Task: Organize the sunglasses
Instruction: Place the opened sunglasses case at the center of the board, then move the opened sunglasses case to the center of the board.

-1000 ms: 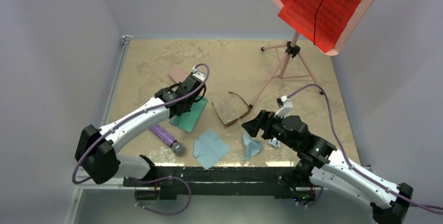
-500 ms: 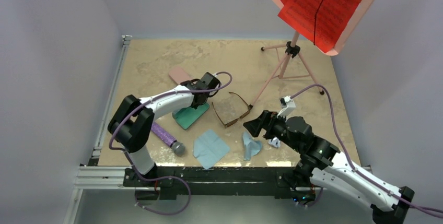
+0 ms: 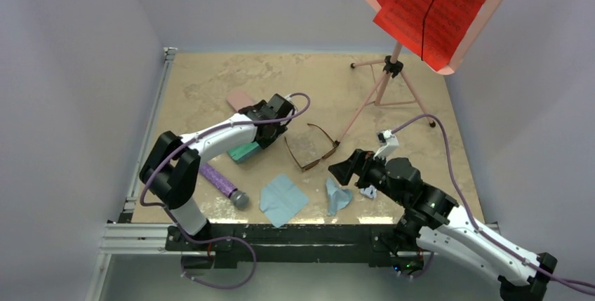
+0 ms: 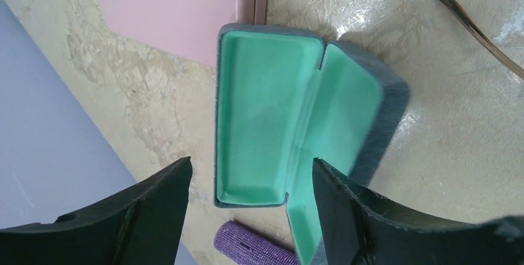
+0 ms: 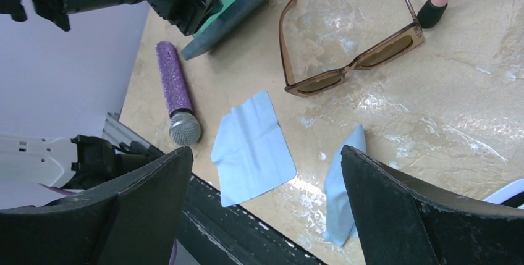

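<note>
while the brown sunglasses [image 5: 321, 81] lie between them, the left hand [image 4: 250, 163] and right hand [image 5: 266, 154] gape.

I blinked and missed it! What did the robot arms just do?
The left gripper shifted right above the open green case and spread its jaws, apparently letting the case go. The brown sunglasses, blue cloths and purple microphone stayed put.

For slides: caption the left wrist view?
Left claw open over an empty green-lined case, pink case beside it.
</note>
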Motion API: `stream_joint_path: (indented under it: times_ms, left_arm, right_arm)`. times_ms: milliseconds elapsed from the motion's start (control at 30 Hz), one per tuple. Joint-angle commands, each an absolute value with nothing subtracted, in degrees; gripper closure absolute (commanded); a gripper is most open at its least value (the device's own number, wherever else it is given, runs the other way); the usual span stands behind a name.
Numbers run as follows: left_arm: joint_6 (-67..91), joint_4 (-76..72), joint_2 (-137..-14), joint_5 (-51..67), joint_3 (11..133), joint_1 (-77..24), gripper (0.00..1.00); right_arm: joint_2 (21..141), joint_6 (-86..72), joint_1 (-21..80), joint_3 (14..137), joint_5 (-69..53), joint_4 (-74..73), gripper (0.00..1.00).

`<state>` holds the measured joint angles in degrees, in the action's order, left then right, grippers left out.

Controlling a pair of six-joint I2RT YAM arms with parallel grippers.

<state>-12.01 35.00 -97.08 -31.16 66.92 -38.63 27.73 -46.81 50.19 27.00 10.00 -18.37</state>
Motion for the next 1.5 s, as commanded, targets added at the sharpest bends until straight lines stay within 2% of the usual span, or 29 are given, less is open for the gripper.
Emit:
stream_joint_path:
  times_ms: [0, 100, 200, 267, 400, 633, 733, 933, 1133, 1467]
  left_arm:
    - [-9.7, 36.9, -92.8, -30.5, 69.4, -38.3, 0.23]
    - [-7.4, 37.0, -89.4, -28.2, 69.2, -38.4, 0.19]
    - [-3.0, 37.4, -84.9, -26.9, 68.5, -38.4, 0.06]
    - [2.9, 37.7, -81.2, -27.2, 67.9, -38.4, 0.03]
    - [15.3, 37.0, -70.5, -23.8, 63.3, -38.4, 0.00]
    - [29.2, 22.5, -40.2, -15.1, 40.0, -38.4, 0.00]
    - [30.3, 16.4, -34.5, -16.6, 33.8, -38.3, 0.00]
    - [29.6, 17.8, -46.9, -18.7, 38.2, -38.2, 0.00]
    - [32.8, 17.3, -64.2, -13.9, 41.7, -38.0, 0.00]
    - [32.9, 12.5, -72.6, -12.7, 40.9, -37.9, 0.00]
  right_arm:
    - [27.6, -45.7, 50.2, 29.3, 11.3, -18.5, 0.04]
    - [28.7, -45.3, 50.2, 29.8, 10.8, -18.9, 0.04]
    - [31.1, -44.8, 50.2, 31.0, 10.1, -20.1, 0.05]
    - [33.2, -44.4, 50.2, 32.0, 8.8, -20.6, 0.05]
    - [38.2, -44.8, 51.0, 34.2, 7.2, -20.7, 0.07]
    - [49.4, -47.9, 60.6, 40.4, 12.7, -22.6, 0.08]
    - [54.6, -48.2, 62.5, 44.3, 14.2, -23.8, 0.09]
    - [56.6, -49.0, 63.3, 44.6, 12.9, -21.7, 0.09]
    - [52.8, -49.6, 63.3, 42.2, 13.6, -21.8, 0.09]
    - [48.5, -50.4, 63.3, 39.8, 16.2, -23.3, 0.09]
